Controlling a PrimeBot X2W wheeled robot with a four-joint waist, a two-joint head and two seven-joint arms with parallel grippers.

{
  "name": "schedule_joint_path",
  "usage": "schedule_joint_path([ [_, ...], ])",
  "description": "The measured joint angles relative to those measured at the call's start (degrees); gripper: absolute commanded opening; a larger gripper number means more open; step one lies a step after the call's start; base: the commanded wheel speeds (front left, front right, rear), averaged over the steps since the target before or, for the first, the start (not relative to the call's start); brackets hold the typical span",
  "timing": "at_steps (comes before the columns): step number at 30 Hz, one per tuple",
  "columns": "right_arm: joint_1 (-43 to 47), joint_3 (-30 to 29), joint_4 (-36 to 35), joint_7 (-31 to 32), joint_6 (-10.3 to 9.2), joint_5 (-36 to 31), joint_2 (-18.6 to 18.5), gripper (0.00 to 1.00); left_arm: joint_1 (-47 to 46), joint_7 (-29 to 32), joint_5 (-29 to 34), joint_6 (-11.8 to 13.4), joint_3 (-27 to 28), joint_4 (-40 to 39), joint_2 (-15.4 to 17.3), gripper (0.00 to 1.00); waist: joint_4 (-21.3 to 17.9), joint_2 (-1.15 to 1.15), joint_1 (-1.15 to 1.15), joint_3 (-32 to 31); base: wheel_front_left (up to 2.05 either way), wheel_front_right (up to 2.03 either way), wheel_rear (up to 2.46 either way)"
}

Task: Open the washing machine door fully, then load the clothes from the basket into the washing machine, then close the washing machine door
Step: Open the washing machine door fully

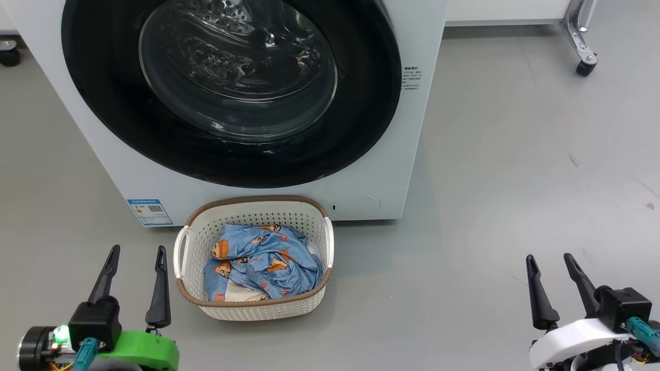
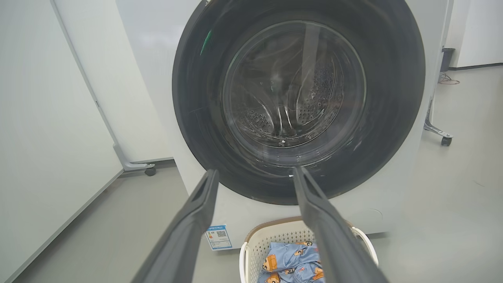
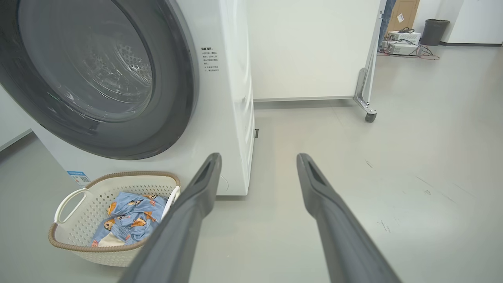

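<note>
Clothes (image 1: 260, 263) in basket (image 1: 193, 242); basket on floor before washing machine (image 1: 407, 170).

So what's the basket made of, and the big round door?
The basket looks like matte cream plastic, punched with little holes, its brown rim woven-looking. The washing machine door seems clear glass in a glossy black ring: reflections, drum visible behind.

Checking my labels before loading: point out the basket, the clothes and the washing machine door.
the basket (image 1: 258, 198), head view, back of brown rim.
the clothes (image 1: 263, 260), head view, middle of blue fabric.
the washing machine door (image 1: 237, 72), head view, glass centre.
</note>
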Motion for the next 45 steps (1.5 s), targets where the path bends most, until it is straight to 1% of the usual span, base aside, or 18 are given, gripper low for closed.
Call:
schedule_joint_path([
  [13,0.0,0.1,-0.2,0.0,0.0,0.1,-0.1,1.0,0.0,0.0,0.0,0.0,0.1,0.0,-0.1,1.0,-0.1,0.0,0.0,0.5,0.41,0.41,-0.82],
  [27,-1.1,-1.6,-1.3,0.0,0.0,0.1,0.2,1.0,0.0,0.0,0.0,0.0,0.4,0.0,-0.2,1.0,-0.1,0.0,0.0,0.9,0.1,0.1,-0.19],
  [28,-1.1,-1.6,-1.3,0.0,0.0,0.1,0.2,0.94,0.0,0.0,0.0,0.0,0.4,0.0,-0.2,1.0,-0.1,0.0,0.0,0.9,0.0,0.0,0.0],
  [31,-1.1,-1.3,-1.6,0.0,0.0,0.1,0.2,0.19,0.0,0.0,0.0,0.0,0.4,0.1,-0.2,1.0,-0.1,0.0,0.0,0.9,0.0,0.0,0.0],
  [32,-1.1,-1.1,-1.7,0.0,0.0,0.1,0.2,0.0,0.0,0.0,0.0,0.0,0.4,0.1,-0.2,1.0,-0.1,0.0,0.0,0.9,0.0,0.0,0.0],
  [40,-1.1,-0.7,-2.1,0.0,0.0,0.7,0.4,0.0,0.0,0.0,-0.1,0.0,0.4,0.1,-0.2,1.0,0.0,0.0,0.0,0.8,0.0,0.0,0.0],
  [45,-1.1,-0.7,-2.4,0.0,0.0,2.7,0.8,0.0,0.0,0.0,-0.1,0.0,0.4,0.1,-0.2,1.0,0.0,0.0,0.0,0.9,0.0,0.0,0.0],
])
